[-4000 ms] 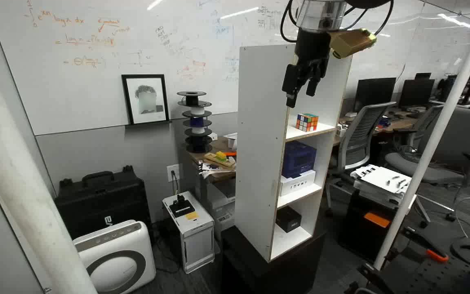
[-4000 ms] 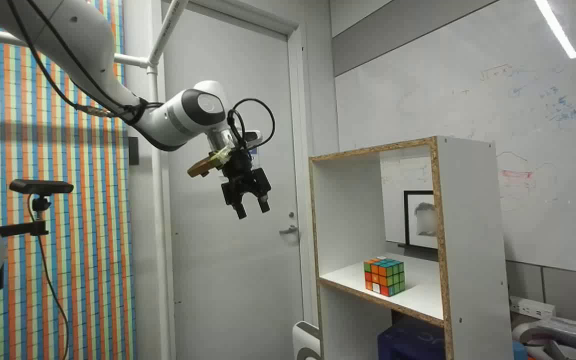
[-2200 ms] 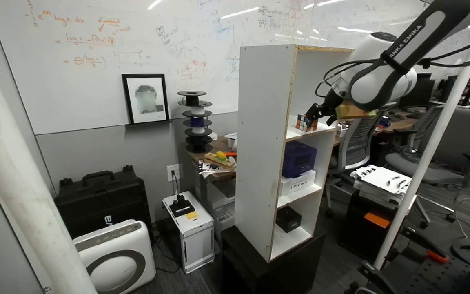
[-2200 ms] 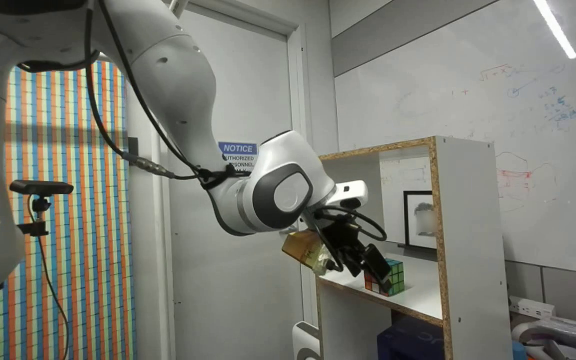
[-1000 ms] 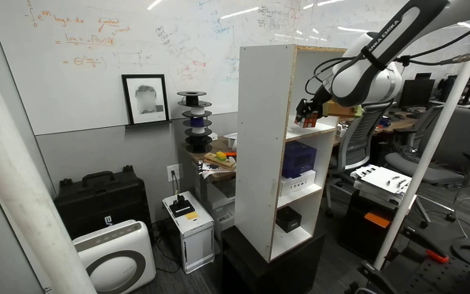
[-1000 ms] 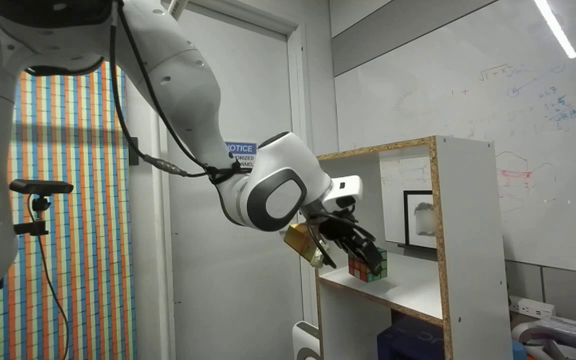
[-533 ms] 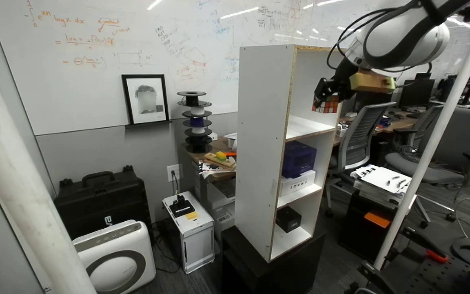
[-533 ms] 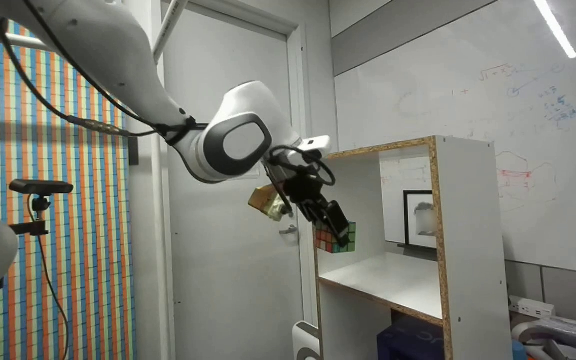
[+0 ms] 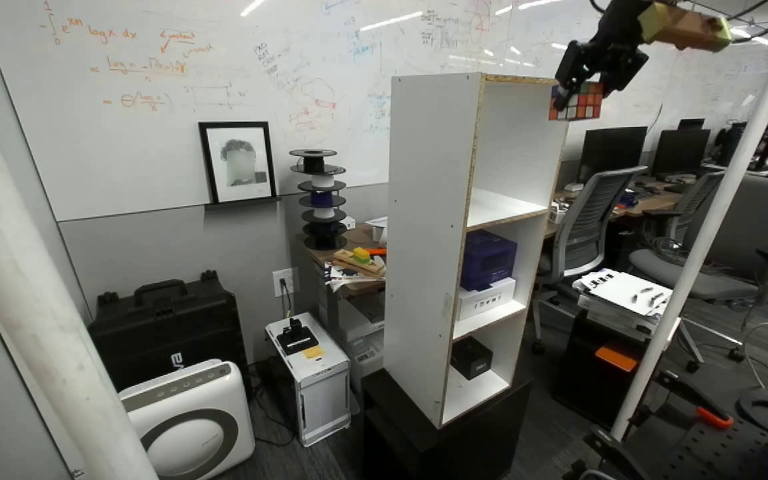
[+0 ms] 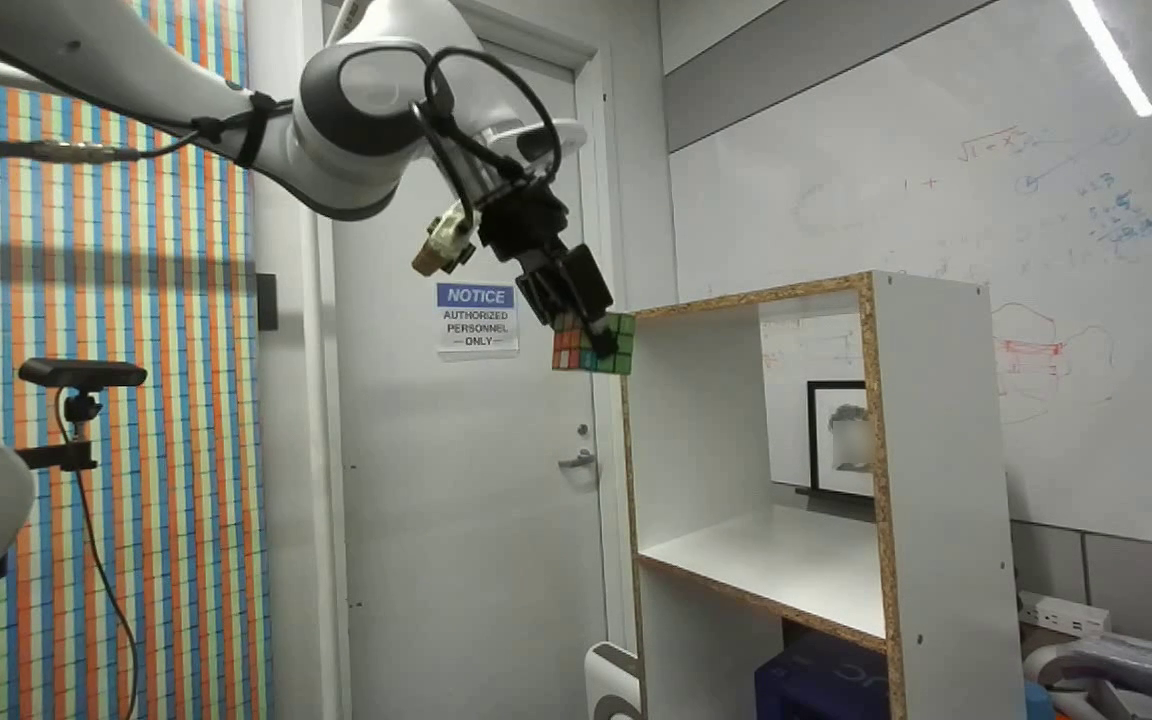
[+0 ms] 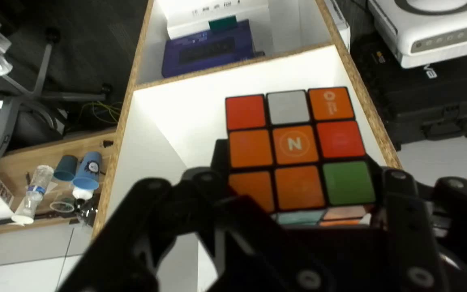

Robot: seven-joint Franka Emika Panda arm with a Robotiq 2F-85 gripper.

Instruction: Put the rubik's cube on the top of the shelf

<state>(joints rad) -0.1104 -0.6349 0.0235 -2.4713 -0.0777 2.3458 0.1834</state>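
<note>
The rubik's cube [image 11: 294, 144] is in the air near the upper front of the shelf [image 9: 431, 233]. On the face seen in the wrist view, the orange middle square bears a pale N in a ring; a small mark on an orange corner square is too blurred to read. The gripper [image 11: 297, 162] is closed on the cube, a finger against each of two opposite sides. In the shelf's middle compartment a dark blue box [image 9: 489, 260] sits on a white box [image 9: 487, 300] printed with a row of small icons; the lowest compartment holds a black box [image 9: 471, 358] with lettering too small to make out. In an exterior view, the sign [image 10: 476, 320] on the door [image 10: 466, 500] reads "NOTICE AUTHORIZED PERSONNEL ONLY". The whiteboard [image 9: 331, 73] has an orange line ending "log x dx".
</note>
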